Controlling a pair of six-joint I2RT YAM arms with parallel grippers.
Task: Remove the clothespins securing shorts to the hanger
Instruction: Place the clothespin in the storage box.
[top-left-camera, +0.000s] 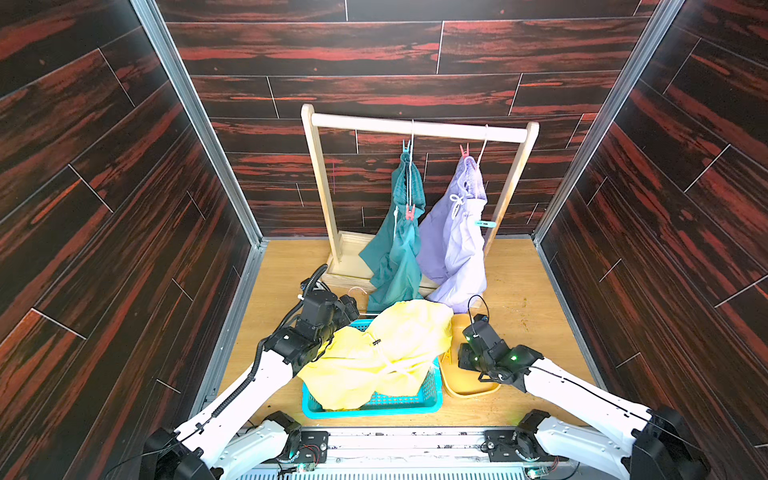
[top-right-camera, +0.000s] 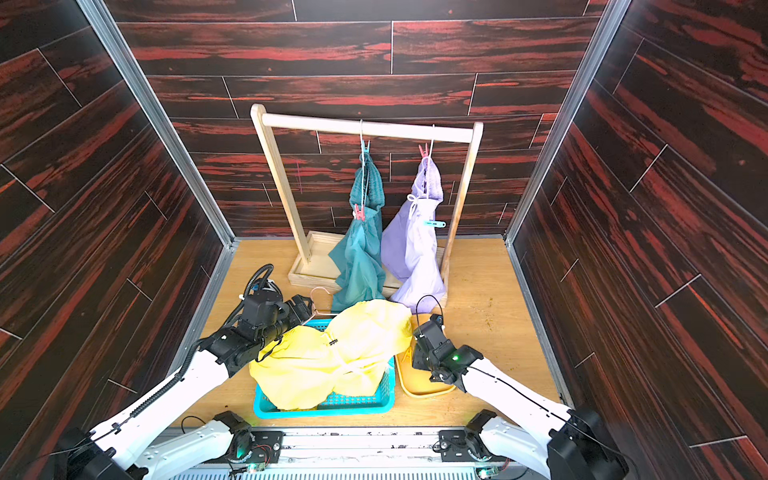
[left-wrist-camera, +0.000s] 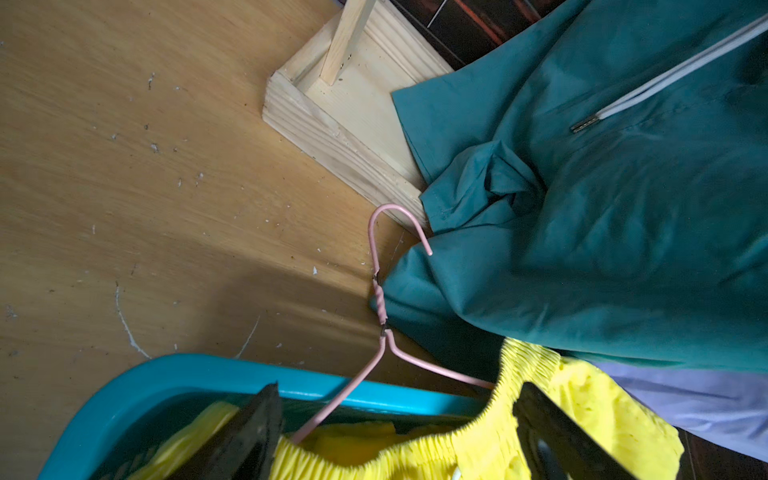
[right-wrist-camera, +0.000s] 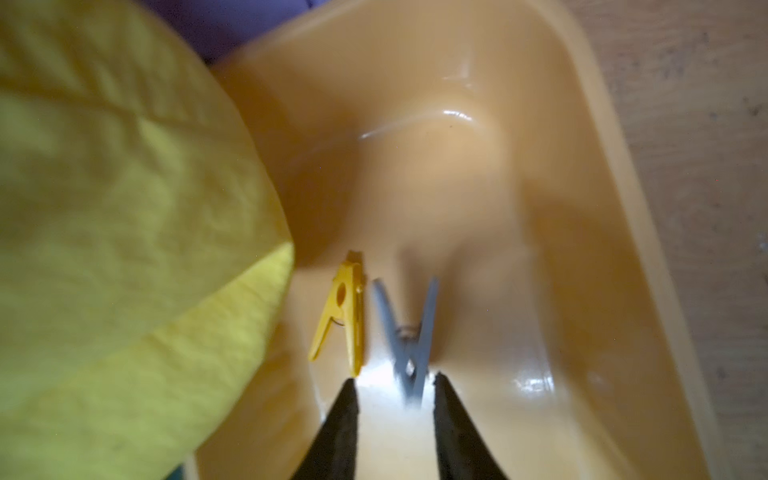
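Note:
The yellow shorts (top-left-camera: 382, 353) lie heaped over the blue basket (top-left-camera: 374, 409), still on a pink hanger (left-wrist-camera: 380, 291). My left gripper (left-wrist-camera: 399, 388) hangs open at the basket's far left corner, with the yellow waistband (left-wrist-camera: 478, 432) stretched between its fingers. Over the orange tray (top-left-camera: 469, 388) my right gripper (right-wrist-camera: 395, 378) is open. A grey-blue clothespin (right-wrist-camera: 411, 332) lies at its tips, beside a yellow clothespin (right-wrist-camera: 343, 316). The teal shorts (top-left-camera: 399, 249) hang by a blue clothespin (top-left-camera: 406, 146) and a red-pink one (top-left-camera: 409, 212). The lavender shorts (top-left-camera: 453, 241) hang by a red-pink clothespin (top-left-camera: 464, 150) and a light blue one (top-left-camera: 485, 224).
A wooden rack (top-left-camera: 415, 129) with a box-shaped base (left-wrist-camera: 332, 124) stands at the back of the wooden table. The hems of both hanging shorts reach down to the base, just behind the basket and tray. Dark panel walls close in on three sides.

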